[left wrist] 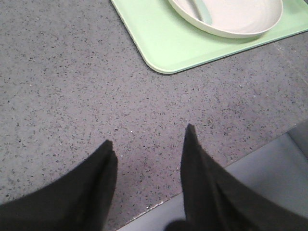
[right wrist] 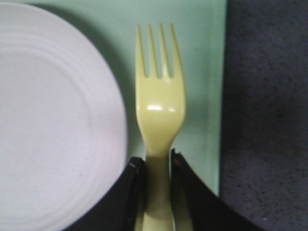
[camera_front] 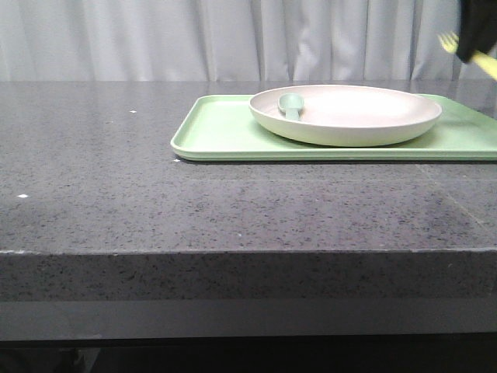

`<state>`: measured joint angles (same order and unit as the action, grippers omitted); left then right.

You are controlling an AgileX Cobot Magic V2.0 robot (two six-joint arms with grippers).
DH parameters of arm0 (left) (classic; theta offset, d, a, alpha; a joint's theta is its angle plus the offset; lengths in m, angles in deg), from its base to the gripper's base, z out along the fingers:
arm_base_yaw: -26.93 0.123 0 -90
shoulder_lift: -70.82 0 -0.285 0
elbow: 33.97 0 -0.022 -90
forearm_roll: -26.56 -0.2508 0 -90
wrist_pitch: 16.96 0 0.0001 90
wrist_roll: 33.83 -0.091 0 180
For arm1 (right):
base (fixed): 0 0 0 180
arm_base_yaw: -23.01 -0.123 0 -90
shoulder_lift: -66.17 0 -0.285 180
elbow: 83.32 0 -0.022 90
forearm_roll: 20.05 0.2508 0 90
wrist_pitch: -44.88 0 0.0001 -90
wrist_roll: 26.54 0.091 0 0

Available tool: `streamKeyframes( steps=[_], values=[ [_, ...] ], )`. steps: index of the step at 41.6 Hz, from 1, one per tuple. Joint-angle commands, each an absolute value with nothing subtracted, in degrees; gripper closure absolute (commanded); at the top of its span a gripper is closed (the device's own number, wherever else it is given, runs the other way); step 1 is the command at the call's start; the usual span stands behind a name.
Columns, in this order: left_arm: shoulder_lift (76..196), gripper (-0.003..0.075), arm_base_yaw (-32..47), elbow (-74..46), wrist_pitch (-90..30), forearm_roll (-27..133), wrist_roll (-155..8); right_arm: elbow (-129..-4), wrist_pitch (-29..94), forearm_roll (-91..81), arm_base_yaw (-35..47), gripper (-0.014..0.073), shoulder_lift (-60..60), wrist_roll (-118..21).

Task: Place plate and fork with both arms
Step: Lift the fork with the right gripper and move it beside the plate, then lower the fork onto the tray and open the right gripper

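bare speckled counter [camera_front: 233,210] fills the foreground, and beyond it the plate [camera_front: 345,114] sits on the green tray [camera_front: 217,132] with a teal-grey spoon [camera_front: 291,105] lying inside it. the left gripper [left wrist: 149,137] hangs over the counter near the tray's corner, jaws spread and holding nothing. the right gripper [right wrist: 156,161] is pinched on the fork [right wrist: 159,106] at its handle, tines pointing away, held above the strip of tray just beside the plate's rim; how high it hangs is hard to judge from the wrist view. the fork looks light, stiff and glossy, so probably slippery: a grip low on the narrow handle suits it. the plate seems rigid and heavier, best taken at its rim.
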<state>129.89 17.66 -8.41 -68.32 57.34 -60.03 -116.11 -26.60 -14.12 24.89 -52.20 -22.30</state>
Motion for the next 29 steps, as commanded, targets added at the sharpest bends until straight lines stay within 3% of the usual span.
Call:
streamKeyframes(
  steps=[1,29],
  values=[
    [129.2,0.0404,17.8,-9.9,-65.5,59.2,-60.1,-115.8,-31.3,-14.1,26.4,0.0528,-49.5,-24.5],
    [129.2,0.0404,17.8,-9.9,-65.1,59.2,-60.1,-114.9,-26.6,-9.2,26.7,0.0503,-56.0,-27.0]
  ],
)
